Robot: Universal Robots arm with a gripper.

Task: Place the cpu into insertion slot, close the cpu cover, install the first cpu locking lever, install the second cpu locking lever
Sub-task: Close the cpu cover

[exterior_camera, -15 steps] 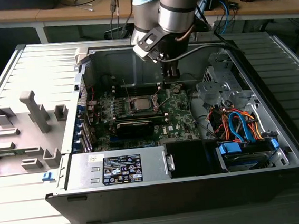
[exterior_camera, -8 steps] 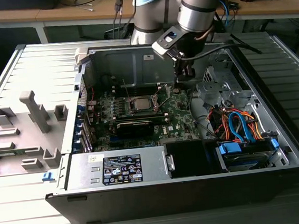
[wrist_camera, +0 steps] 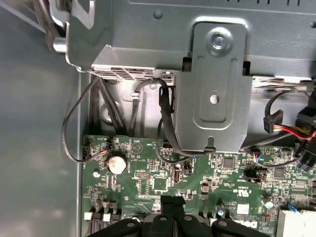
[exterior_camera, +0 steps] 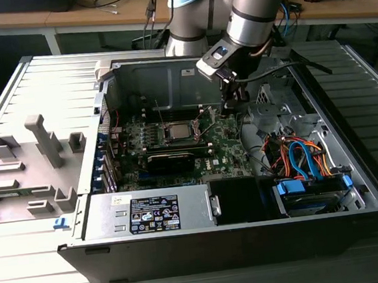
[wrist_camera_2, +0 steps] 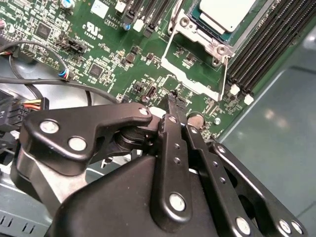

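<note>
cpu [wrist_camera_2: 224, 12] seated, cpu cover [wrist_camera_2: 197, 39] still open. fingers [wrist_camera_2: 170, 128] pressed together, tips just beside cpu cover. judgement: push cover closed steadily, avoid board components.

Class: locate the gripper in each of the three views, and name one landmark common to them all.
Exterior view: gripper at the board, on the exterior view's right of the cpu.
Second wrist view: gripper, fingers shut, over the board near the cpu.
First wrist view: gripper over the board.
Shared landmark: the board.
</note>
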